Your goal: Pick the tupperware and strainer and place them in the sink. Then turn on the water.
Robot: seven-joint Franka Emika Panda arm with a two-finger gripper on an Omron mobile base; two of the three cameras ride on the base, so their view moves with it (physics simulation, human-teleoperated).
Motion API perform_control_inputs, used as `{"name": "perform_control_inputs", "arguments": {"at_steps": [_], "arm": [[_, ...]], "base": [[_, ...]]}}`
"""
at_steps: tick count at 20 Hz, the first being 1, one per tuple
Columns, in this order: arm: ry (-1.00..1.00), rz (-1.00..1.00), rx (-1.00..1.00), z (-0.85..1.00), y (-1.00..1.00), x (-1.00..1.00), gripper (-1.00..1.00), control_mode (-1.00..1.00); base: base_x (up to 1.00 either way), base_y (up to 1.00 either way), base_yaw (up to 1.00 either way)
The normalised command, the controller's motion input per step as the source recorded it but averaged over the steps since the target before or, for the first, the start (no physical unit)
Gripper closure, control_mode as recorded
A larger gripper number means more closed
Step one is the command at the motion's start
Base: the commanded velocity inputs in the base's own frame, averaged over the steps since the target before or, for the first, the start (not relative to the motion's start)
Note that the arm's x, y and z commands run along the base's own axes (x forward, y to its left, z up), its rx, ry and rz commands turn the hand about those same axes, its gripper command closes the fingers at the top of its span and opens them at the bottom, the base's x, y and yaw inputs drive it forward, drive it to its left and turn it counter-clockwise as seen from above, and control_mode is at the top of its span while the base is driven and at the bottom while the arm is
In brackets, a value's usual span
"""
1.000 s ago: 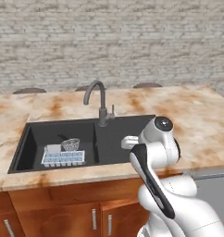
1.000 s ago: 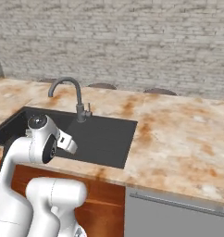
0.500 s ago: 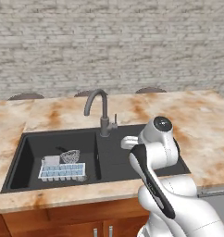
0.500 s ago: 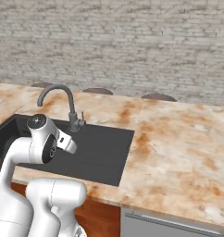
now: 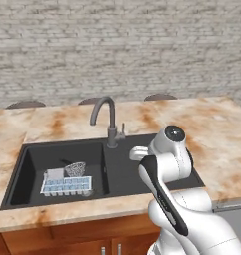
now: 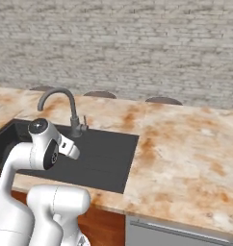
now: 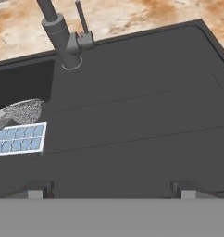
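a kitchen: a black sink [image 5: 117, 172] with a gooseneck faucet [image 5: 105, 119] set in a marble table [image 6: 186, 144], wood cabinets [image 5: 67, 239] below, brick wall [image 5: 117, 50] behind.

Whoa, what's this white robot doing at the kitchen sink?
It is tidying up. The tupperware and the strainer already lie in the sink basin. The gripper is open and empty above the sink's flat side section, facing the faucet. No water is running yet.
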Motion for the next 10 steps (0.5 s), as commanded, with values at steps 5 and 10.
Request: {"name": "perform_control_inputs", "arguments": {"at_steps": [5, 10], "arm": [[0.00, 0.00, 0.00, 0.00, 0.00, 0.00, -1.00, 1.00], [0.00, 0.00, 0.00, 0.00, 0.00, 0.00, -1.00, 1.00]], "base": [[0.87, 0.19, -0.23], [0.82, 0.26, -0.24]]}}
